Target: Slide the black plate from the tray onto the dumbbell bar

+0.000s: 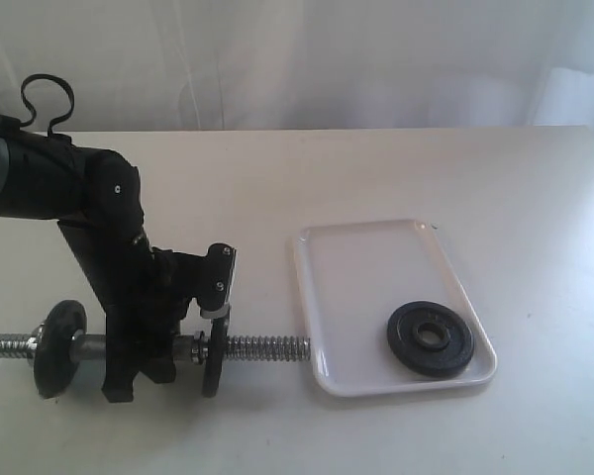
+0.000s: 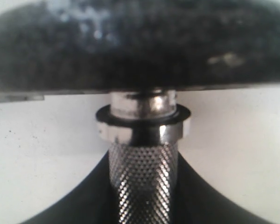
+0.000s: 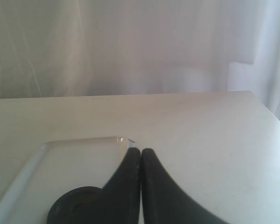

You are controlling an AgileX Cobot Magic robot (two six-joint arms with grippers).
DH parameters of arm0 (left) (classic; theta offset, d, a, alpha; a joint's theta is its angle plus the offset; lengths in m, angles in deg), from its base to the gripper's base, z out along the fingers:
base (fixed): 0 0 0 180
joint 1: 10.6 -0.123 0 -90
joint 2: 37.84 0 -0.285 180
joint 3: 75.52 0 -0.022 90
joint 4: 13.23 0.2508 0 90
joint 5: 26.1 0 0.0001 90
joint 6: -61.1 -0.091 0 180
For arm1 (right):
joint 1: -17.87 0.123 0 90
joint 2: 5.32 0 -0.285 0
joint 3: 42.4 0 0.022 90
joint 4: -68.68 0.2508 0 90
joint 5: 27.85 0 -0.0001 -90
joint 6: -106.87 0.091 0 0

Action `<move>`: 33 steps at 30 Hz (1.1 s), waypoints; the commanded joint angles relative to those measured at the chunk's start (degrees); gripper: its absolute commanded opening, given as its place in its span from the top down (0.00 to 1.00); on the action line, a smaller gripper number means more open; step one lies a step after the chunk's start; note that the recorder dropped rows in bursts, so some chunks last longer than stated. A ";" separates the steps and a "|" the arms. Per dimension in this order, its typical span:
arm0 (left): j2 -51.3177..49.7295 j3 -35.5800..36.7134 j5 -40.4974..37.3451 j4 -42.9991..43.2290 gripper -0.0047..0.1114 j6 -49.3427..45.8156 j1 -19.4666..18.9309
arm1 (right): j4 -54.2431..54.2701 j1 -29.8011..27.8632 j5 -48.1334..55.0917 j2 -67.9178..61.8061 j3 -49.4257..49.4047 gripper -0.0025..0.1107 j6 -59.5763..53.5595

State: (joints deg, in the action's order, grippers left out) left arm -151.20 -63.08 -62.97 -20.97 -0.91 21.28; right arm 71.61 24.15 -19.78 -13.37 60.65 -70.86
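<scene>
a: where's the black plate (image 1: 430, 337)?
b: lying flat in the tray (image 1: 366, 257), at the near right corner in the exterior view, just inside the rim. nothing is touching it.
a: and the tray?
b: on the pale worktop (image 1: 426, 168), right of centre. its near left corner is just beside the threaded tip of the dumbbell bar (image 1: 267, 348). i can't tell whether they touch.
a: how does the bar lie?
b: along the worktop, running left to right across the exterior view. there's one black disc (image 1: 59, 348) towards its left end and a second disc (image 1: 215, 354) further right, both standing on edge. the bare thread past the second disc points at the tray.
a: left end effector?
b: the left end effector (image 1: 139, 381) sits between the two discs, clenched around the bar. its wrist view shows the knurled grip running between the dark fingers (image 2: 88, 210), up to a chrome collar (image 2: 143, 127) that sits against a disc.
a: and the right?
b: the right end effector (image 3: 141, 151) is closed, with its fingers pressed together and grasping nothing. its wrist view looks across the tray, and the plate shows partly behind the fingers.
</scene>
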 commanded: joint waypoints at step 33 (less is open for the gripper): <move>0.27 0.32 0.00 -0.70 0.96 -0.84 0.32 | 0.85 0.22 -35.97 0.26 -0.27 0.98 26.61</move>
State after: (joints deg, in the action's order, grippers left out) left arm -151.20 -63.08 -62.86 -20.62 -1.40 21.28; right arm 72.88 24.15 -53.40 -13.37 60.51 -43.62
